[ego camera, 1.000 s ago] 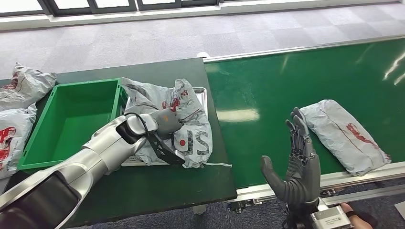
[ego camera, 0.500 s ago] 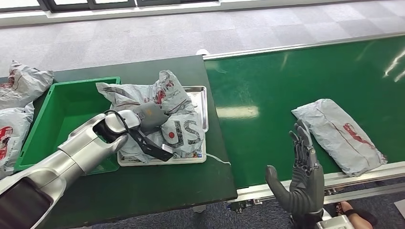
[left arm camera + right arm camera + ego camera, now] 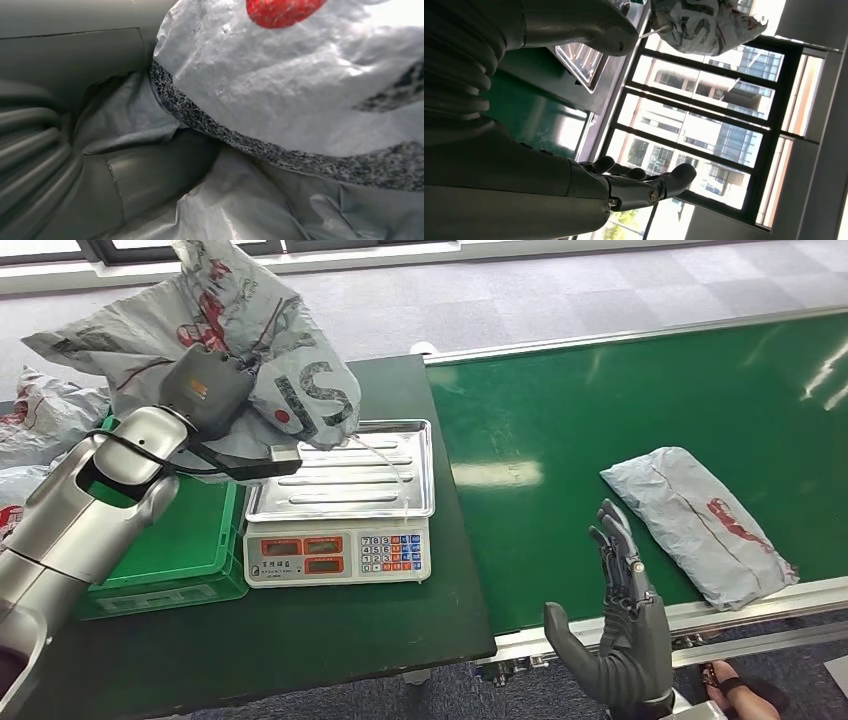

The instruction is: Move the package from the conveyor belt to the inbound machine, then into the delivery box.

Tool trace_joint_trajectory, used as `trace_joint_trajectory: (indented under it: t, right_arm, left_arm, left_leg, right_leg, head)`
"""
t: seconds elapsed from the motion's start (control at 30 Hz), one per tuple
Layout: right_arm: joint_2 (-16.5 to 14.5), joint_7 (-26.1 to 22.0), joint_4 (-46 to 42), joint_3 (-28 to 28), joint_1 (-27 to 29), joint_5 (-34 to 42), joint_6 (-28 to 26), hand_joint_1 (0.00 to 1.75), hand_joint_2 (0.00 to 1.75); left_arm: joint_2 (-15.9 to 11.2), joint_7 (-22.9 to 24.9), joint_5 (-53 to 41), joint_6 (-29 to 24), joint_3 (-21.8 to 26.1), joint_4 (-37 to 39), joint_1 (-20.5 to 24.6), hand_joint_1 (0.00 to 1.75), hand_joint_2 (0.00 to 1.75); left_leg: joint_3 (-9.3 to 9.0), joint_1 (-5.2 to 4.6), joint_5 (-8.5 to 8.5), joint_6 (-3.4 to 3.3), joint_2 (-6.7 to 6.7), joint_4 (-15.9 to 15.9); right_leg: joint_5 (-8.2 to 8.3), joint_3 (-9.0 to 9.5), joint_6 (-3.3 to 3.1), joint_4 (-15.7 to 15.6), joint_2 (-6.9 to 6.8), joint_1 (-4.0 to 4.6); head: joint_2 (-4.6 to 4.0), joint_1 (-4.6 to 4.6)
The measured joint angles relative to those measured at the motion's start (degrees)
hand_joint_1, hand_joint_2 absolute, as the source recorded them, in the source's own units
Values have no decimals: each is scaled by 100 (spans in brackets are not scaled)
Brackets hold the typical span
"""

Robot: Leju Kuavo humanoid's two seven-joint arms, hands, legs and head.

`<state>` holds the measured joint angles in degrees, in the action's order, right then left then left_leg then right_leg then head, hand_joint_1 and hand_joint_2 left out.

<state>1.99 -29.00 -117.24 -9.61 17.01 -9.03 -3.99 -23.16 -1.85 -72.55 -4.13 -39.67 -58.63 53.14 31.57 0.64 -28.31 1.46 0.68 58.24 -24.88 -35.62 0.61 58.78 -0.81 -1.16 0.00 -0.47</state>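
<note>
Package (image 3: 255,360), a crumpled grey mailer bag with red and black print, hangs in the air in the grip of the left hand (image 3: 205,390), lifted clear of the weighing scale (image 3: 338,502) and above the far part of the green delivery box (image 3: 165,560). In the left wrist view the thumb (image 3: 150,170) lies pressed into the bag's folds (image 3: 300,100), so the hold looks firm, though the fingers themselves are hidden by the plastic.

Just beside the held bag, the scale's steel tray (image 3: 345,475) is bare, with its red displays and keypad facing the robot. I take this scale to be the inbound machine. With the bag now off the tray and the box right beneath and to the robot's left, the conveyor and scale stages appear done for this parcel; what seems left is to carry it over the box and let go. The box interior is largely hidden by the arm, so its contents cannot be told.

Farther out, the right hand (image 3: 620,640) stands upright at the near edge of the green conveyor belt (image 3: 620,410), fingers apart and holding nothing. A second grey package (image 3: 695,525) lies on the belt just beyond it, likely the next to handle. More grey bags (image 3: 40,415) lie on the dark surface (image 3: 300,640) beyond the box.
</note>
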Motion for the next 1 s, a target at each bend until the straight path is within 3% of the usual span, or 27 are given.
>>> trace_joint_trajectory:
  t: [0.27, 0.5, 0.83, 0.9, 0.97, 1.0]
  right_arm:
    - [-20, 2, -26, 101, 6, -14, -19, 0, 175]
    - [-18, 11, -26, 120, -32, 26, -19, 0, 175]
    - [-18, 31, 7, 120, -133, -28, 21, 0, 175]
    - [-18, 37, 10, 120, -156, -36, 22, 0, 175]
    - [-17, 50, 21, 120, -197, -42, 19, 0, 175]
    - [-17, 58, 28, 120, -213, -46, 13, 0, 175]
  left_arm:
    - [-74, 30, -333, -394, 630, 1896, 187, 175, 175]
    - [-68, 241, -367, -262, 721, 2741, 128, 175, 175]
    - [-77, 588, -325, -235, 996, 3665, -369, 175, 175]
    - [-77, 615, -325, -205, 1015, 3730, -392, 90, 175]
    - [-75, 681, -324, -169, 1060, 3785, -404, 3, 87]
    - [-74, 737, -330, -177, 1089, 3808, -413, 0, 44]
  left_leg:
    - [-3, -1, 4, 4, 5, 2]
    - [3, -1, 0, 4, 6, 1]
    - [7, 0, 1, 4, 4, 1]
    - [8, 0, 1, 4, 3, 1]
    - [7, 0, 1, 4, 3, 1]
    - [7, 0, 1, 4, 3, 1]
  right_leg:
    - [5, -2, -6, 0, 5, 0]
    - [5, -4, -6, 0, 7, -2]
    - [4, -7, -6, 0, 4, 1]
    - [4, -6, -6, 0, 3, 0]
    - [4, -7, -6, 0, 4, 0]
    - [4, -7, -6, -1, 4, 0]
  head:
    - [0, -1]
    - [0, 0]
    - [0, 0]
    - [0, -1]
    - [0, -1]
    - [0, -1]
